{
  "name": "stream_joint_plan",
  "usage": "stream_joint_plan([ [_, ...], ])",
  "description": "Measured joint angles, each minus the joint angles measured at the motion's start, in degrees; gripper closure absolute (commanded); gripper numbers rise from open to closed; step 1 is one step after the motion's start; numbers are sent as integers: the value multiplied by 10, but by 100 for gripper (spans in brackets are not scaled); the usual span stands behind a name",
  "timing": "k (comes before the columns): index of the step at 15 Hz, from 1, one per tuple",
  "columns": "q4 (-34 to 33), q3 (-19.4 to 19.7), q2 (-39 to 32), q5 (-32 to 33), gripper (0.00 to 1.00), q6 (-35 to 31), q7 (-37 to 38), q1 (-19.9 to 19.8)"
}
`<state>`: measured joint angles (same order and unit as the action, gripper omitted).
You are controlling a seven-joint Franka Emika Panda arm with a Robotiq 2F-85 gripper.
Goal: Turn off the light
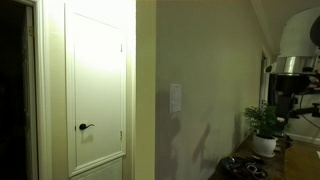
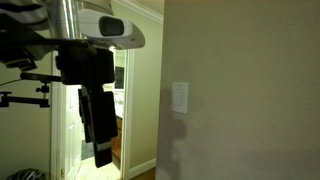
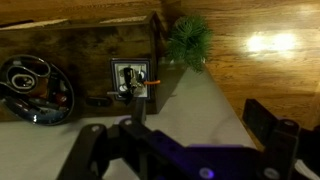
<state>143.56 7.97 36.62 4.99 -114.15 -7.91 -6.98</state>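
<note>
Clearly places the small white upright rectangular switch plate (image 1: 176, 98) at mid-height on the plain grey-beige wall (image 1: 210, 60), in both exterior views. Shows nothing touching it: leaves the dark two-fingered end effector (image 2: 100, 145) hanging downward below the white and black robot arm (image 2: 95, 30), well apart from the plate and off to its side. Spreads the dark fingers (image 3: 90, 148) wide apart in the wrist view, with nothing held between them. Looks down there on a small green leafy potted plant (image 3: 188, 40), a round dark coil-like object (image 3: 35, 90) and a small pale box (image 3: 130, 80) against dark wooden boards; cannot tell what the box is. Sets, in an exterior view, a white panelled door (image 1: 98, 80) with a black lever handle (image 1: 86, 127) beyond the wall corner from the plate, and the plant in a white pot near the arm on a brown bench (image 1: 300, 150).
</note>
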Motion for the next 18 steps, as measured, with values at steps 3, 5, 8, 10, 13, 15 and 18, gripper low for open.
stream_joint_plan([
  [3,-14,-17,-41,-7,0,-45,12,10],
  [5,-26,-26,-72,-13,0,-75,25,14],
  [8,-49,-38,-117,-19,0,-108,45,19],
  [10,-61,-44,-135,-19,0,-113,50,19],
  [13,-67,-45,-140,-19,0,-113,51,19],
  [15,-67,-45,-140,-19,0,-113,52,19],
  [18,-67,-46,-142,-22,0,-116,52,22],
])
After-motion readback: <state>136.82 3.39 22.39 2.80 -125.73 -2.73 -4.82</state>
